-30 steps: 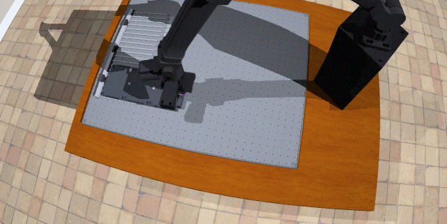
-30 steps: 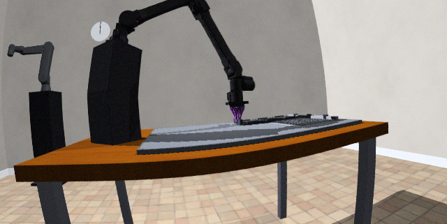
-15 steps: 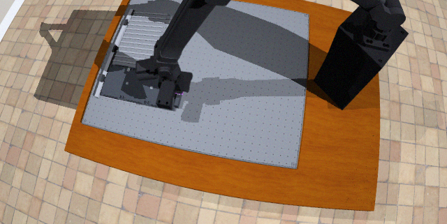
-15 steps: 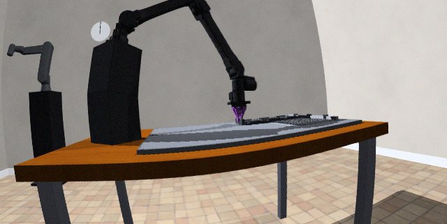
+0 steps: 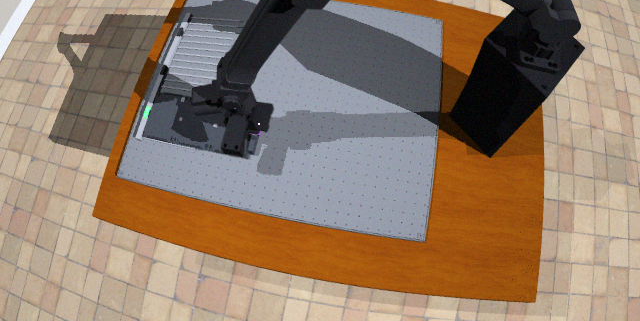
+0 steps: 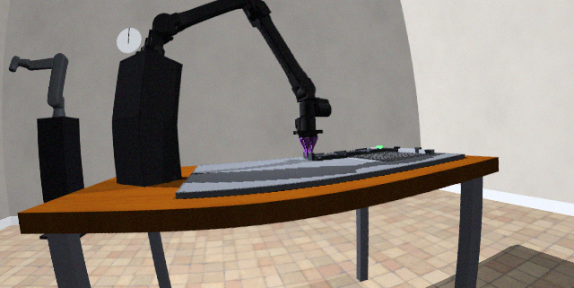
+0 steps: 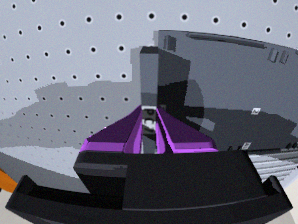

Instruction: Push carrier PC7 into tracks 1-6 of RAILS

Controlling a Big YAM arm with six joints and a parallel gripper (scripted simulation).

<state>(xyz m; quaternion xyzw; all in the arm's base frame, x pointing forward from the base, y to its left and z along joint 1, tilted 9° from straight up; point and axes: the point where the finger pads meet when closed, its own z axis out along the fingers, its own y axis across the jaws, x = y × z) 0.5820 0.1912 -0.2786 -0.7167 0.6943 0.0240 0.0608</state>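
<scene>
The carrier PC7 (image 5: pixel 182 123) is a flat dark grey plate lying in the near end of the ribbed rails RAILS (image 5: pixel 200 53), partly under the arm's shadow. Its far edge reaches to the pale stop bar (image 5: pixel 155 78). A lamp (image 5: pixel 146 112) on the bar behind the carrier glows green; it also shows in the exterior view (image 6: pixel 379 147). My gripper (image 7: pixel 149 110) has purple fingers pointing down, shut on the carrier's upright dark handle (image 7: pixel 160 86) at the end toward the arm's base. The wrist hides the fingers from above (image 5: pixel 256 133). The carrier body (image 7: pixel 233 90) stretches away behind the handle.
The rails sit at the far left of a grey perforated plate (image 5: pixel 320 126) on an orange table. The arm's black base column (image 5: pixel 510 86) stands at the right. A second dark arm on a pedestal (image 6: pixel 56 135) stands beyond the table.
</scene>
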